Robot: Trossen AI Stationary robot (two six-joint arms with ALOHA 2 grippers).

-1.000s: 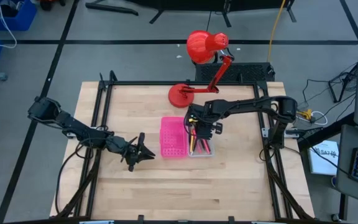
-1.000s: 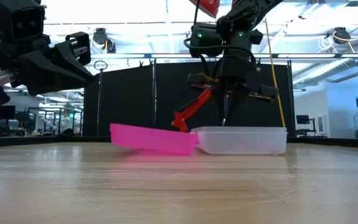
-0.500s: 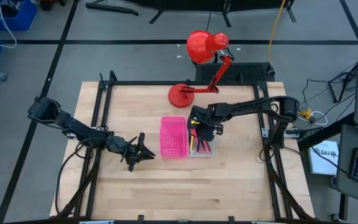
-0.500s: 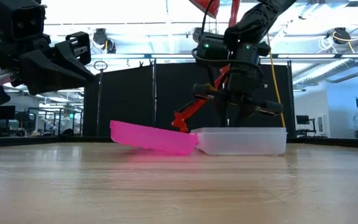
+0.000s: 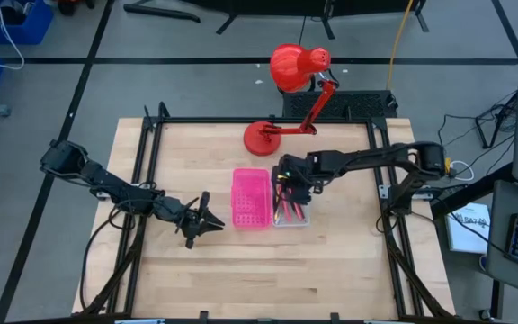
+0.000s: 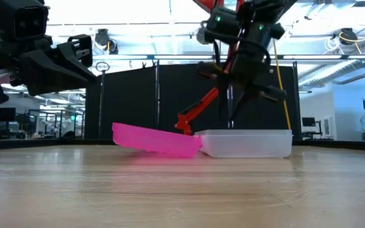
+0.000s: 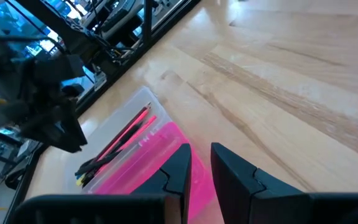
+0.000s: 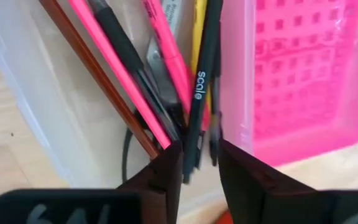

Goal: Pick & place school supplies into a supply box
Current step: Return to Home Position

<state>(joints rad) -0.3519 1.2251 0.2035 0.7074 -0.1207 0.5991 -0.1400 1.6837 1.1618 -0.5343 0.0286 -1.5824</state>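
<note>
The right hand [image 5: 287, 186] hung above the far end of the clear tray [image 5: 307, 214], fingers narrowly parted, gripping nothing. The pens [image 5: 284, 210] lay inside that tray, beside the pink half [image 5: 250, 200]. The left hand [image 5: 200, 220] waited nearby, slightly parted, empty

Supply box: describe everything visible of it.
The supply box is plastic-looking: two equal rectangular trays joined along one long side, lying open on the wooden table. The hot-pink perforated half, full of small square holes, sits tilted with its outer edge raised. The clear half is translucent, lies flat and holds pens: pink, black, yellow. The right gripper hangs over the clear half.
</note>
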